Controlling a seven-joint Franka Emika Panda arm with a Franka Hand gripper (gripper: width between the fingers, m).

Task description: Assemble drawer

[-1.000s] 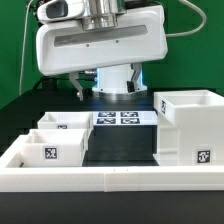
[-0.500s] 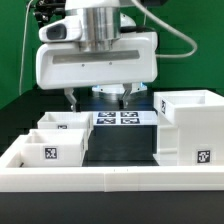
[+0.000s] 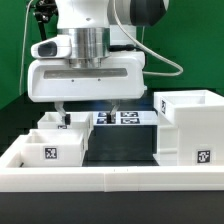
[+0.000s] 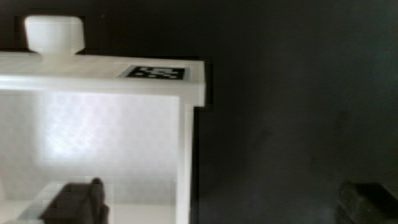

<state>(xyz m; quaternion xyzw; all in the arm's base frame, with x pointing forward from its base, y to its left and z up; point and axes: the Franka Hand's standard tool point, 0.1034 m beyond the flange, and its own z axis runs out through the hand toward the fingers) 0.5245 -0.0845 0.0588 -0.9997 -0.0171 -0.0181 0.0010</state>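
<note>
over the rear drawer [image 3: 72,128], at the exterior view's left, our gripper [image 3: 88,112] hangs spread and empty, astride its side wall [image 4: 187,150]. we judge a skewed descent could strike that wall and shove the drawer across the table [image 3: 120,150].

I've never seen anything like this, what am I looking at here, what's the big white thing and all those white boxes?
The big white thing is the end of a robot arm. Its gripper has two dark fingers, spread open, holding nothing. One picture comes from a camera off the arm, the other from a camera on its wrist, looking down. On the black table lie loose drawer parts: a rear small box and a front small box on the exterior view's left, a larger box on its right. The flat tagged sheet between them is the marker board.
</note>
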